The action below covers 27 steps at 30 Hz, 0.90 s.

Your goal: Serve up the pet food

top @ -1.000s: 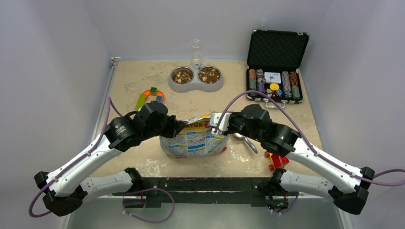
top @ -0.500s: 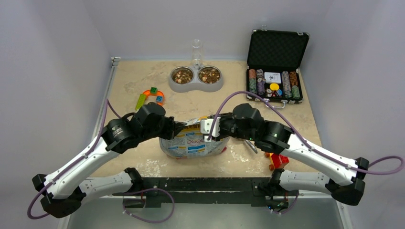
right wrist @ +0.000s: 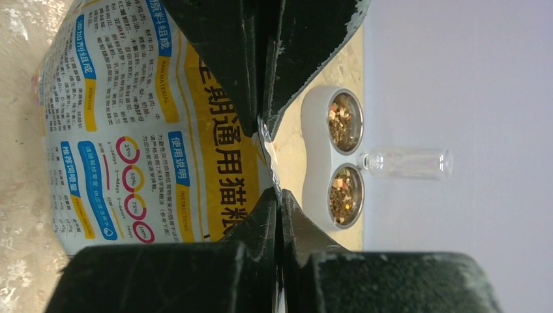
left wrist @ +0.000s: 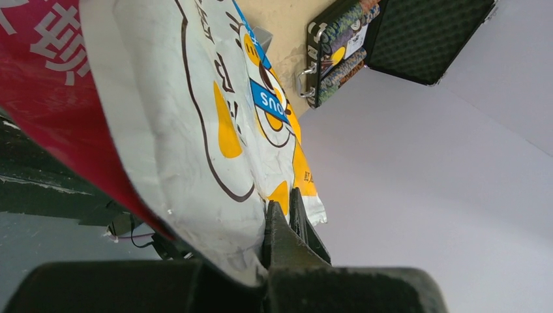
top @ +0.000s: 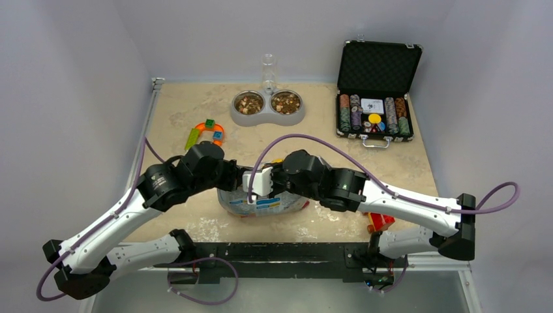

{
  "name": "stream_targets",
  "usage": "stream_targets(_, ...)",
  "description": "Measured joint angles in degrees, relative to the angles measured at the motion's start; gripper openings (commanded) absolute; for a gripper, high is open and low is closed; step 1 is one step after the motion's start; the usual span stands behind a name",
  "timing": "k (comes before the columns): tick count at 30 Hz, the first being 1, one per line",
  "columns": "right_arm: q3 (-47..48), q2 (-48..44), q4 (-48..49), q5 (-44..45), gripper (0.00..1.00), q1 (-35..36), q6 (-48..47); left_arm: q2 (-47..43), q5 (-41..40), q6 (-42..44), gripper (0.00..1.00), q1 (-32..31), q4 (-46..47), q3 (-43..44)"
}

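Note:
The pet food (top: 249,102) is brown kibble lying in both cups of the grey double bowl (top: 267,119) at the back; the kibble (right wrist: 342,120) also shows in the right wrist view. The printed foil bag (top: 267,203) stands at the front centre. My left gripper (top: 238,175) is shut on the bag's (left wrist: 182,117) top edge, its fingers (left wrist: 282,199) pinching the foil. My right gripper (top: 261,186) is shut on the same top seam (right wrist: 279,195), just opposite the left gripper's fingers (right wrist: 264,120). The bag's (right wrist: 130,130) contents are hidden.
An open black case of poker chips (top: 373,114) stands at the back right. A clear bottle (top: 268,72) stands upright behind the bowl. An orange, green and blue toy (top: 207,132) lies at the left, and red bricks (top: 378,218) lie under my right arm.
My right arm has swung left along the bag's top and now grips close beside the left gripper. The left arm and the bag have hardly moved.

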Motion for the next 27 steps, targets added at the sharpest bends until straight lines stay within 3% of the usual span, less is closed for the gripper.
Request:
stream_targets(3,-0.37,-0.31,0.15,0.59,0.01,0.33,-0.48,-0.31,0.00,0.00,0.00,0.00,0.50,-0.35)
stream_targets(4,-0.39,-0.33,0.15,0.46,0.15,0.33,-0.46,-0.52,0.00,0.02,0.00,0.00,0.79,-0.61)
stream_targets(5,-0.42,-0.39,0.17,0.31,0.21,0.33,-0.35,-0.74,0.00,0.02,0.00,0.00,0.96,-0.81)
stream_targets(8,-0.44,-0.61,0.42,0.24,0.27,0.17,0.33,-0.94,0.04,0.13,0.00,0.00,1.07,-0.92)
stream_targets(9,-0.44,-0.79,0.55,0.22,0.24,-0.02,0.46,-0.96,0.07,0.15,0.00,0.00,1.05,-0.94)
stream_targets(10,-0.44,-0.90,0.63,0.17,0.04,-0.22,0.55,-0.96,0.07,0.15,0.00,0.00,1.07,-0.94)
stream_targets(11,-0.42,-0.92,0.61,0.15,0.00,-0.33,0.66,-0.96,0.04,0.15,0.00,0.00,1.11,-0.96)
stream_targets(16,1.11,0.09,-1.62,-1.11,0.00,-0.35,0.90,-1.11,-0.57,0.15,0.02,0.00,0.98,-1.05)
stream_targets(19,1.11,-0.02,-1.73,-1.60,0.00,-0.37,0.83,-1.14,-0.79,0.07,0.22,-0.02,-0.35,-0.52)
stream_targets(21,1.09,-0.22,-1.84,-2.16,0.24,-0.46,0.98,-1.38,-1.68,0.09,0.37,-0.09,-1.20,-0.02)
stream_targets(23,0.85,-0.79,-1.77,-2.58,0.60,-0.81,1.97,-2.56,-2.75,0.28,0.52,-0.07,-1.86,0.24)
stream_targets(27,-0.59,-5.18,-1.49,-4.00,0.78,-1.20,4.22,-5.60,-4.72,0.35,0.72,-0.07,-2.80,0.24)
